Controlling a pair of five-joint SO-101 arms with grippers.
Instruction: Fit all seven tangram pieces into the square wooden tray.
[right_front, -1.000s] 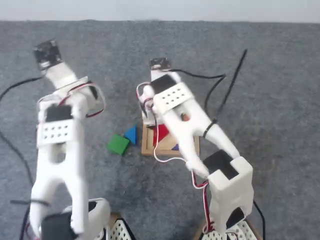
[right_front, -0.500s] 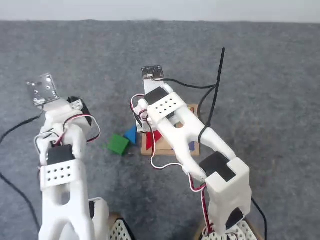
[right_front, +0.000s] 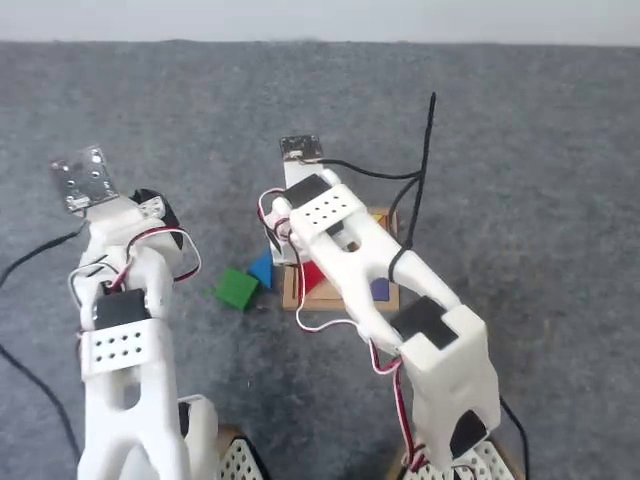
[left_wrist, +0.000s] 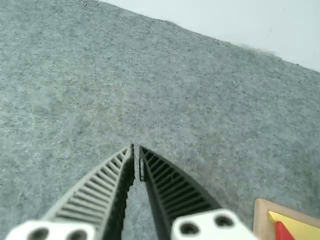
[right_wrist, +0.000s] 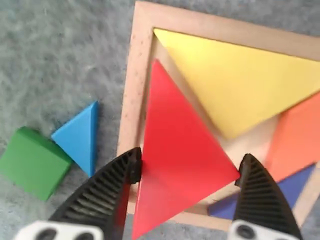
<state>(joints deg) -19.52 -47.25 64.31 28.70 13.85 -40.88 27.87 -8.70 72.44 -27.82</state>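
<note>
Askew, the red triangle (right_wrist: 180, 160) overlaps the wooden tray (right_wrist: 134, 100) rim.

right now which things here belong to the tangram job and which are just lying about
Job: wooden tray, red triangle, yellow triangle, orange piece, dark blue piece, light blue triangle, green block.
Lying about: black cable, grey carpet.

High view overhead from 6 o'clock; right wrist close above square wooden tray (right_wrist: 132, 90), shared; left wrist high over grey carpet (left_wrist: 75, 75).
</note>
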